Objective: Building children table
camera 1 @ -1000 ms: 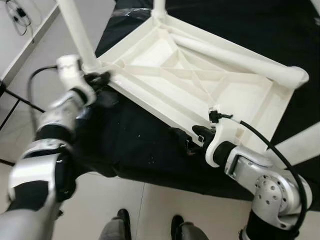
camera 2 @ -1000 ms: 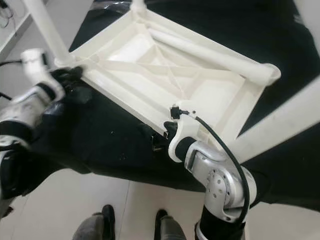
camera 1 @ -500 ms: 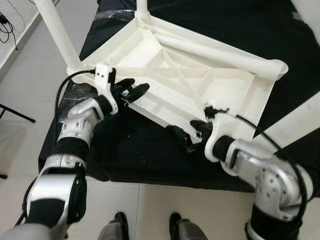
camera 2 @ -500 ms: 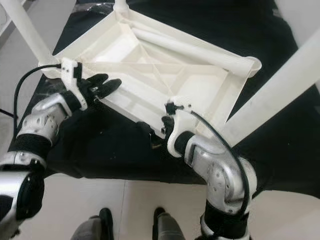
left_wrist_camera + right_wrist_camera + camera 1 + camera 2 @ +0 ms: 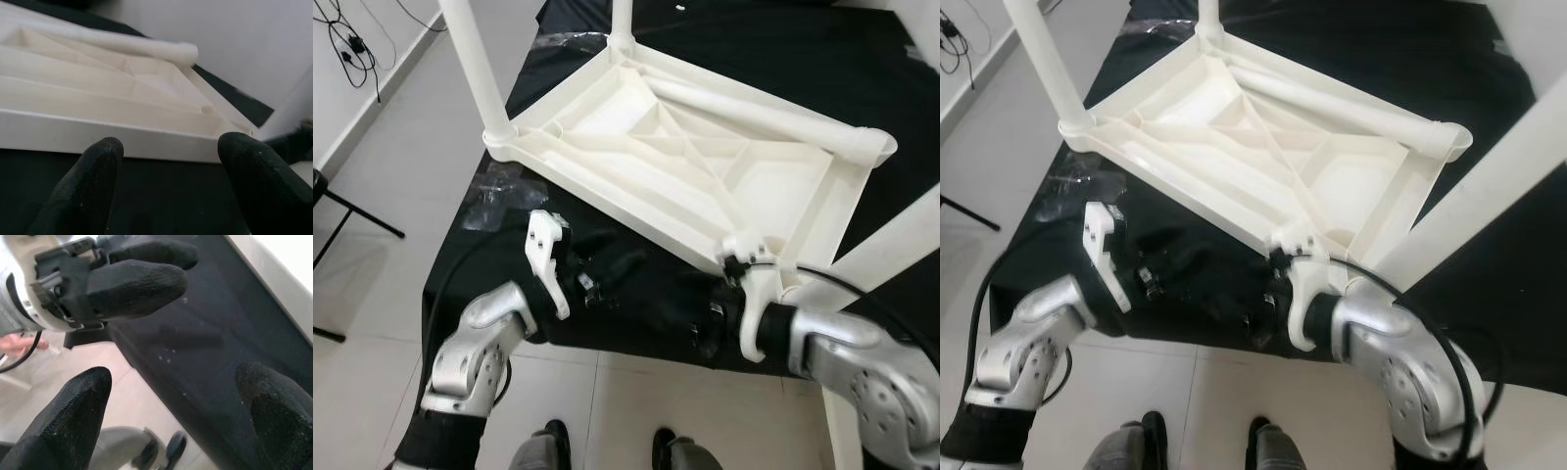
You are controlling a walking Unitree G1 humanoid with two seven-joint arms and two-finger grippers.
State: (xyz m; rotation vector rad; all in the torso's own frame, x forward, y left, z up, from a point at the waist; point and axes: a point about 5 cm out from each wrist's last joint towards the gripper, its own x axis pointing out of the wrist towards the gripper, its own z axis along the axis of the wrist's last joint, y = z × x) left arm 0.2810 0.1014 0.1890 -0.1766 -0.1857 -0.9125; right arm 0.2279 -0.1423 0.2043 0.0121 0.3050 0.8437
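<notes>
Pale tiled floor [image 5: 372, 245] with visible grout lines, evenly lit. Black cloth-covered surface [image 5: 783, 59] spans the middle. White wall [image 5: 352, 78] along the floor's far-left edge, black cables [image 5: 347, 44] hanging on it. Dark metal stand legs [image 5: 342, 211] at left.

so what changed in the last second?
Both grippers pulled back off the upturned white table. The left gripper left the corner by the leg; the right gripper left the near rim. Both now hang open over the black cloth, holding nothing. Table unmoved.
</notes>
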